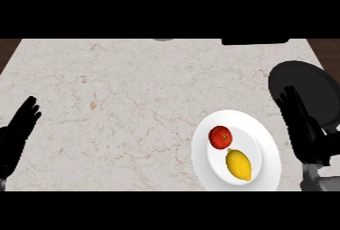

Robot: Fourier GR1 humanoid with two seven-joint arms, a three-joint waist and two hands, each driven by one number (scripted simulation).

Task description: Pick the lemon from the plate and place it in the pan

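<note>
1. Step in hand, as I read it: pre-grasp. The lemon [239, 165] lies on the white plate [262, 134], on the side nearer the robot, so the pick is not yet done.
2. A red, tomato-like fruit [220, 137] sits just beside the lemon on the same plate, on the far side. They look touching or nearly so; I can't tell which.
3. Right hand [306, 134]: fingers straight and spread, holding nothing. It is at the plate's right edge, between the plate and the pan [305, 85], and it overlaps the pan's near rim in the head view.
4. Left hand [16, 132]: fingers straight, pointing up, empty, at the far left edge of the counter [119, 90], well apart from everything. Resting.
5. The dark pan is at the right, beyond and to the right of the plate, and looks empty where it shows. The right hand covers part of it.
6. The next move calls for the right hand to shift left over the plate and come down on the lemon, then curl around it.
7. Watch-out: the red fruit is close on the far side, so approach from the near or right side to avoid nudging it.
8. After that: lift, carry a short way right and away to the pan, release inside the rim.
</note>
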